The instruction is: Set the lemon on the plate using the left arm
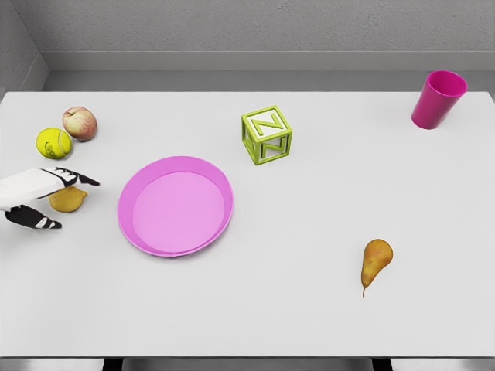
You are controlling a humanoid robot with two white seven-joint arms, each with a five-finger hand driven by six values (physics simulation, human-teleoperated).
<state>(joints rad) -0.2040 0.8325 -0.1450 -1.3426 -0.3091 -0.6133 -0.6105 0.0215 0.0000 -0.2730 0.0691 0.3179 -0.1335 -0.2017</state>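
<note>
left hand (42, 197): fingers spread around lemon (67, 199), not visibly clamped. lemon: on worktop (309, 309), left of plate (175, 205). ball (53, 142), apple (79, 123): behind hand. block (267, 134): beyond plate. pear (375, 261), cup (438, 99): right side.

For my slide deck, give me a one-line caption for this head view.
Left hand open around the lemon, beside the pink plate.
</note>
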